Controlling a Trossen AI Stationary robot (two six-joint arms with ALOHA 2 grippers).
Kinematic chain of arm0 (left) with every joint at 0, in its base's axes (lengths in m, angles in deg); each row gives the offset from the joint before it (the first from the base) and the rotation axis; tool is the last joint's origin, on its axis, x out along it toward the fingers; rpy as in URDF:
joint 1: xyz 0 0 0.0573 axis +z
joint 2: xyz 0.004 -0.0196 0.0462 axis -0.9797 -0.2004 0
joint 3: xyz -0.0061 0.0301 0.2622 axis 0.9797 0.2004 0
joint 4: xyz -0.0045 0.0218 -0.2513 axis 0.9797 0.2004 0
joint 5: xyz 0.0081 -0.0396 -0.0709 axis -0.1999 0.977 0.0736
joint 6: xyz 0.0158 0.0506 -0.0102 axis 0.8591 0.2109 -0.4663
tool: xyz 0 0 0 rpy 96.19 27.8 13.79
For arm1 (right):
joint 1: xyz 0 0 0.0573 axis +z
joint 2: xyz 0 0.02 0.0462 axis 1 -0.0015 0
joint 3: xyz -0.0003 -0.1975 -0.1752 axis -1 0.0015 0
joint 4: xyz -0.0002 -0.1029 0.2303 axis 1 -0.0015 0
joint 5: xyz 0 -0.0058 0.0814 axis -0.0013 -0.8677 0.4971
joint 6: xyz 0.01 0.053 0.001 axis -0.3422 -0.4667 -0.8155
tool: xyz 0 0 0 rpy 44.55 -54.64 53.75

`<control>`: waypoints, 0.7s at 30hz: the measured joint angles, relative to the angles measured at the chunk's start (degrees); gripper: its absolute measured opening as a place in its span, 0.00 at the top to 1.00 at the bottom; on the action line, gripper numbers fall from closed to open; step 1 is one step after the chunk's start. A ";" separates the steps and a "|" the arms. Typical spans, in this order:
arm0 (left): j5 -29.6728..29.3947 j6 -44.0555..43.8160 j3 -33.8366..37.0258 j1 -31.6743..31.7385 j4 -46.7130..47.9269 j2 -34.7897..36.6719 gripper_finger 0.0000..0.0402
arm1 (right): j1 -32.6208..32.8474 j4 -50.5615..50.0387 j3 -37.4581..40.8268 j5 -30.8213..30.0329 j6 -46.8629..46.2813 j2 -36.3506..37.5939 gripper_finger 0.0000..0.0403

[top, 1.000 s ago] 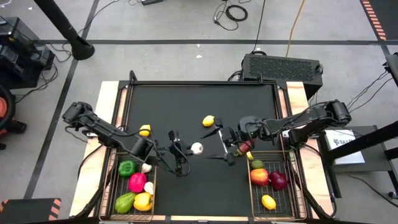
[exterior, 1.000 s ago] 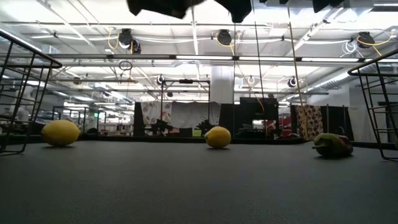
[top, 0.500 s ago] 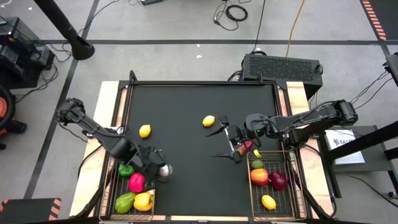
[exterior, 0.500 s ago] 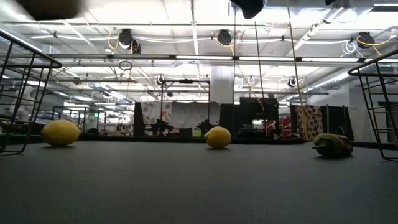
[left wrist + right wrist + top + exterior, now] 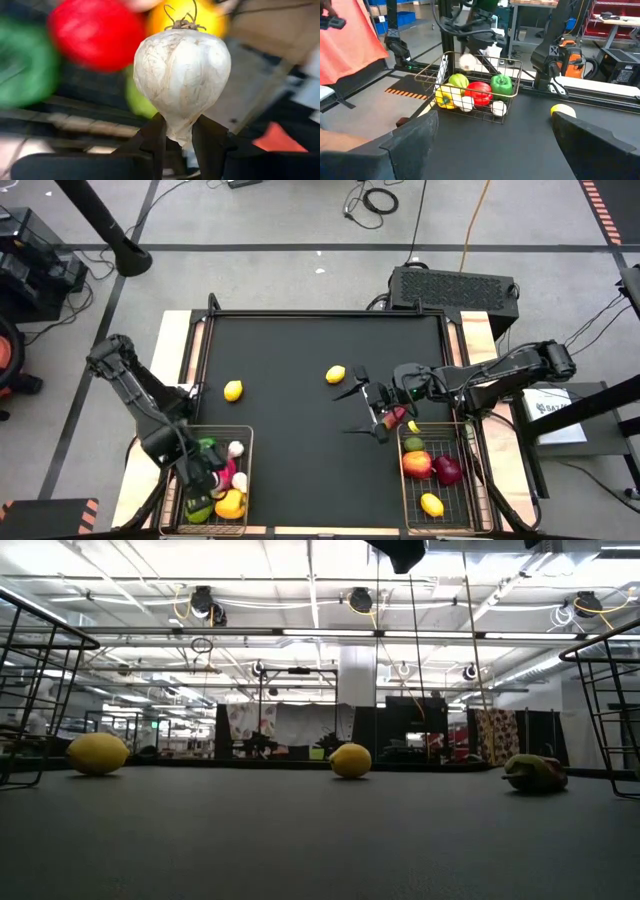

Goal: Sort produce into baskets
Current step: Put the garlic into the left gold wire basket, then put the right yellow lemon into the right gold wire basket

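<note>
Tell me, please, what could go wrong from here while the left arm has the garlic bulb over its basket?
The left gripper pinches only the narrow end of the garlic bulb, so it could slip or twist free. The left basket is already crowded, so a dropped bulb might roll off the pile. The right gripper waits open near the chili.

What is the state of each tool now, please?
Left tool: closed on a white garlic bulb, over the left basket.
Right tool: open, empty, beside the right basket.

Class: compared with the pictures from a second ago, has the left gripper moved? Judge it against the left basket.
Yes. The left gripper, shut on a garlic bulb, has swung from the open mat beside the left basket to above it.
</note>
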 joint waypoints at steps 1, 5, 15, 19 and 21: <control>-0.02 -1.08 0.04 -0.84 2.11 -0.26 0.78 | 0.02 -0.11 0.00 0.00 -0.02 -0.01 0.06; 4.24 -2.99 0.11 -2.10 8.39 -1.25 0.78 | 0.02 -0.57 0.00 0.00 -0.02 -0.02 0.06; 9.13 -5.70 0.11 -2.09 12.04 -4.26 0.61 | 0.02 -1.30 0.00 -0.02 -0.02 -0.04 0.06; 10.87 -5.44 0.11 -0.66 12.05 -4.33 0.54 | 0.02 -1.32 0.00 -0.02 -0.02 -0.07 0.06; 12.86 -5.46 0.08 0.71 12.05 -4.32 0.53 | 0.02 -1.30 0.00 -0.07 -0.02 -0.07 0.06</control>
